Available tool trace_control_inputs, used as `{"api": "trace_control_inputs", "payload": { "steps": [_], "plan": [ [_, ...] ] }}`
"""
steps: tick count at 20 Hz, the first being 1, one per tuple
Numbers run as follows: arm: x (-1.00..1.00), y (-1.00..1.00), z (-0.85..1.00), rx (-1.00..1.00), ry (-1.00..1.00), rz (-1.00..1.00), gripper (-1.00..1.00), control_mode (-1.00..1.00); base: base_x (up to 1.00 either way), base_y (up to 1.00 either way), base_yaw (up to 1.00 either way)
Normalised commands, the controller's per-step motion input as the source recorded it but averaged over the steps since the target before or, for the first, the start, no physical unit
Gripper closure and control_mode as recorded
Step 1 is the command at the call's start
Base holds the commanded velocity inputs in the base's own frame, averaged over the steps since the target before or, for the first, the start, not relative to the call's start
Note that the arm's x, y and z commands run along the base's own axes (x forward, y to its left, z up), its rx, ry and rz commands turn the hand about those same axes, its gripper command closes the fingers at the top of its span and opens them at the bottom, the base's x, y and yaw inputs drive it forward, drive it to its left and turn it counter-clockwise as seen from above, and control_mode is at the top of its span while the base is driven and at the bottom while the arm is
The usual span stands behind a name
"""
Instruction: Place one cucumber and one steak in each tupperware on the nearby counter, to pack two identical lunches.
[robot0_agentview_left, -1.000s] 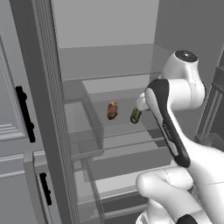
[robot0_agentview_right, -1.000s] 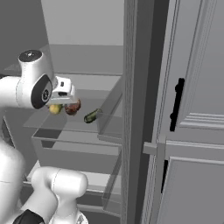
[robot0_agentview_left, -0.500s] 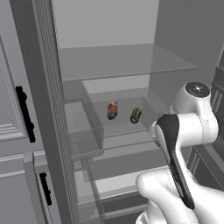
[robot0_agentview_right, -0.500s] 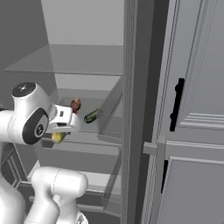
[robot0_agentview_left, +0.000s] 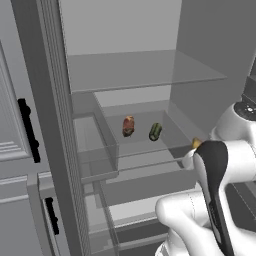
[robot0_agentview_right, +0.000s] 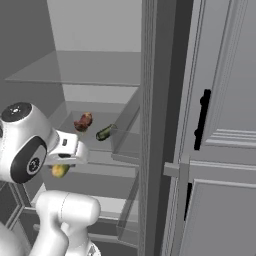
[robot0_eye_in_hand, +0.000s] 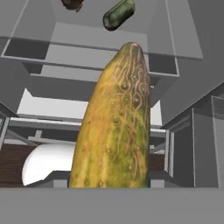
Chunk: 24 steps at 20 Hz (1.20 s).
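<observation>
Inside the open fridge, the glass shelf spans the upper part of the compartment. Below the glass shelf sits a clear drawer, and on a lower glass shelf above it lie a steak and a cucumber side by side, near each other but apart; in the left base view the steak is to the left of that cucumber. Out in front of the clear drawer and lower than the glass shelf is the gripper, clamped on a second cucumber, which juts forward from it toward the drawer. The cabinet door stands to the right of the glass shelf in the right base view.
</observation>
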Motion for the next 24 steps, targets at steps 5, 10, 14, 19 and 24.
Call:
{"api": "trace_control_inputs", "payload": {
  "steps": [5, 10, 14, 19, 24],
  "plan": [
    [-0.13, 0.00, 0.00, 0.00, 0.00, 0.00, 1.00, 1.00, -0.32, 0.00, 0.00],
    [0.00, 0.00, 0.00, 0.00, 0.00, 0.00, 1.00, 1.00, -1.00, -0.01, 0.00],
    [0.00, 0.00, 0.00, 0.00, 0.00, 0.00, 1.00, 1.00, -1.00, 0.00, -0.03],
    [0.00, 0.00, 0.00, 0.00, 0.00, 0.00, 1.00, 1.00, -0.77, -0.04, -0.47],
    [0.00, 0.00, 0.00, 0.00, 0.00, 0.00, 1.00, 1.00, -0.03, -0.32, -0.79]
  ]
}}
